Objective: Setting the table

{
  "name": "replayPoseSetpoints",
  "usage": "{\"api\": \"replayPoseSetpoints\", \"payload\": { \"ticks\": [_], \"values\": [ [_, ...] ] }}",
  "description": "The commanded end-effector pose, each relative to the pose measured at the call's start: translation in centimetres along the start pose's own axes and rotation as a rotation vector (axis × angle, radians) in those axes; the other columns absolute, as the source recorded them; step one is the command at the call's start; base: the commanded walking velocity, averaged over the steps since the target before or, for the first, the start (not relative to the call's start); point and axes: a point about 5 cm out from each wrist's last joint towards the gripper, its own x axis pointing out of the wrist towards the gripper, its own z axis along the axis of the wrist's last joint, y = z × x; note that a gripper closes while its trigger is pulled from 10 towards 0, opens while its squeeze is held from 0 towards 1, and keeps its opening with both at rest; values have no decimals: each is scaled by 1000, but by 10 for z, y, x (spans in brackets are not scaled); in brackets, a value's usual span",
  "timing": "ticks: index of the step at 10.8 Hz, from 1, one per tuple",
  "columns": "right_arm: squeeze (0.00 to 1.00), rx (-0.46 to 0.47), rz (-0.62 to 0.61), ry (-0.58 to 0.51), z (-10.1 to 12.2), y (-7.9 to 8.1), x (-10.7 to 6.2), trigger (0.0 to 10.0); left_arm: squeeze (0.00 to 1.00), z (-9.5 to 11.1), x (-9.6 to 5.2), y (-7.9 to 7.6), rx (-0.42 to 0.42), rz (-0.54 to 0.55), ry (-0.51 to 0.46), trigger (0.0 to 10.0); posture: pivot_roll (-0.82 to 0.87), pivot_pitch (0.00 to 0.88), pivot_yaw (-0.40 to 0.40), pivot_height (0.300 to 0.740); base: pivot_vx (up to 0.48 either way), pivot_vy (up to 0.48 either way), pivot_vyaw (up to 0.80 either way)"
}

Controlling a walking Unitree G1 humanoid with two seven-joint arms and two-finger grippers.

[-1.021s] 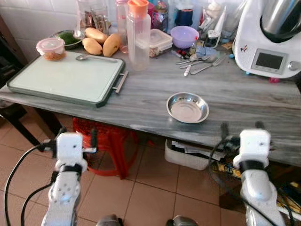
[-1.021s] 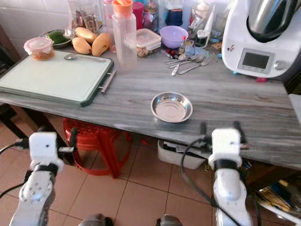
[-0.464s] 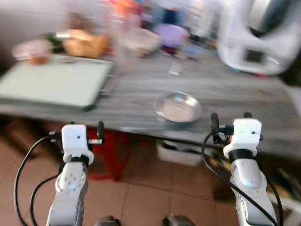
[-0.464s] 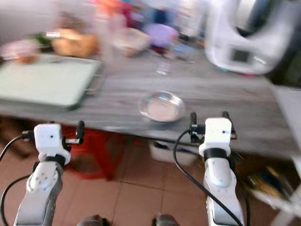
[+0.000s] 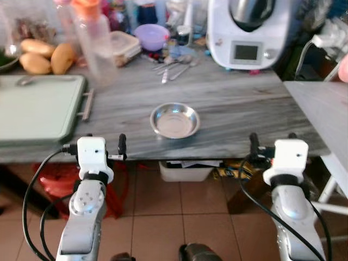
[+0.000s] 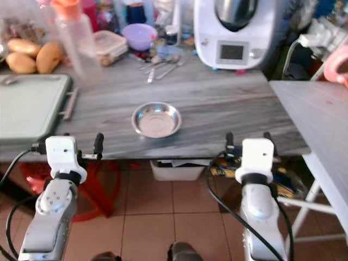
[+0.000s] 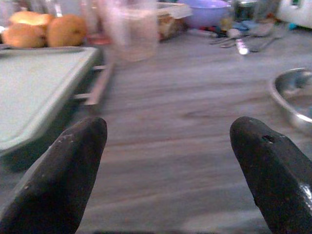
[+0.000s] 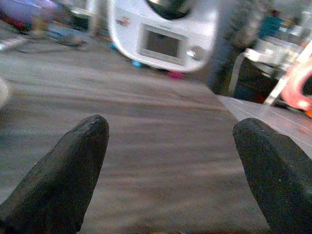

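Stainless steel bowl (image 5: 174, 120) sits pretty much dead centre on the grey wood-grain counter (image 5: 244, 103), well apart from everything else — that looks like the piece to grab for setting the table. Cutlery pile (image 5: 175, 62) is up at 12 o'clock from it, near the purple bowl (image 5: 151, 36), and the white kitchen machine (image 5: 247, 32) is off at about 1 o'clock. Green tray (image 5: 32, 106) is out at 9 o'clock with the mangoes (image 5: 46, 55) behind it.

My read is that this is the approach stage. Both arms are held low in front of the counter edge, nothing reached for yet. To do it well I'd step in closer and square up first, then come at the bowl's rim from the near side — it's shallow and shiny, so a pinch on the rim beats trying to scoop it.

Left hand (image 7: 168, 161) is spread wide, holding nothing, with the bowl's edge just off to one side in its wrist view. Right hand (image 8: 175, 165) is the same: fingers wide apart, empty, touching nothing.
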Motion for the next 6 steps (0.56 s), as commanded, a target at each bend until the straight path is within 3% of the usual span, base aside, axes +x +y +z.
{"api": "replayPoseSetpoints", "payload": {
  "ticks": [1,6],
  "values": [
    [0,9,13,-19,5,2,1,10000,0,-4,-1,1,2,-2,27,10000,-22,0,-11,740,-292,0,0],
    [0,27,8,-10,6,3,2,10000,0,-4,-1,2,9,-10,36,10000,-27,0,0,740,-332,0,0]
  ]
}}
